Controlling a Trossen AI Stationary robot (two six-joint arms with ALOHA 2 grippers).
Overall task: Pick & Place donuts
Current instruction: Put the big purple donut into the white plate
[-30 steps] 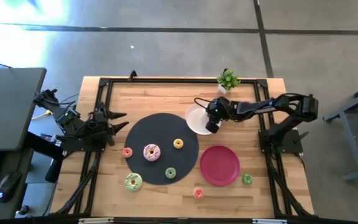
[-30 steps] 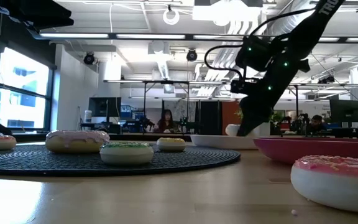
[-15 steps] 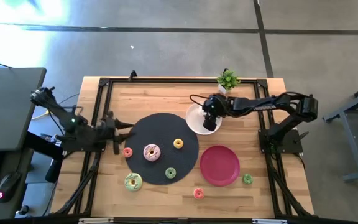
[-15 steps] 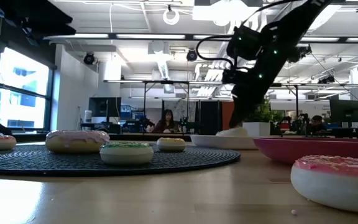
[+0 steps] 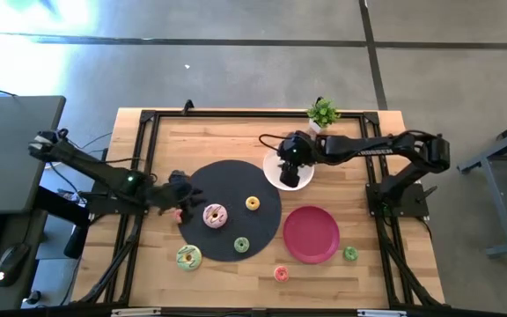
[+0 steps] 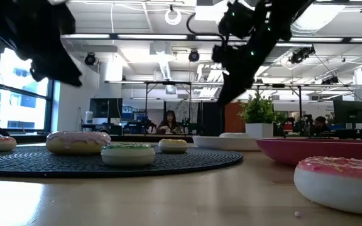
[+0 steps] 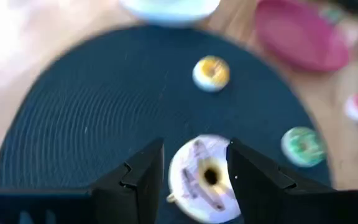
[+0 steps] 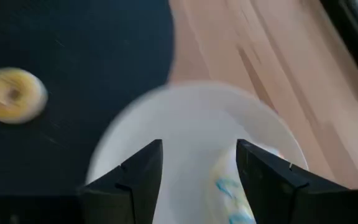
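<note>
My left gripper (image 5: 181,187) hovers open over the left part of the black mat (image 5: 236,180). In its wrist view the pink-sprinkled donut (image 7: 204,177) lies on the mat beyond the open fingers, untouched. My right gripper (image 5: 290,163) hangs open above the white plate (image 8: 185,124), clear of it. A white donut (image 8: 235,186) lies flat on that plate. On the mat also lie a yellow donut (image 5: 253,203) and a green one (image 5: 241,245). A pink-red donut (image 5: 180,214) sits at the mat's left rim.
A red plate (image 5: 312,234) lies right of the mat. On the wood near the front lie a pale green donut (image 5: 188,256), a pink-red one (image 5: 281,274) and a small green one (image 5: 349,254). A potted plant (image 5: 323,112) stands at the far edge.
My right gripper has let go of the white donut, which now lies on the white plate, and has risen, drifting slightly toward the table's left. My left gripper has swung from the table's left edge out over the mat, toward the pink-sprinkled donut.
</note>
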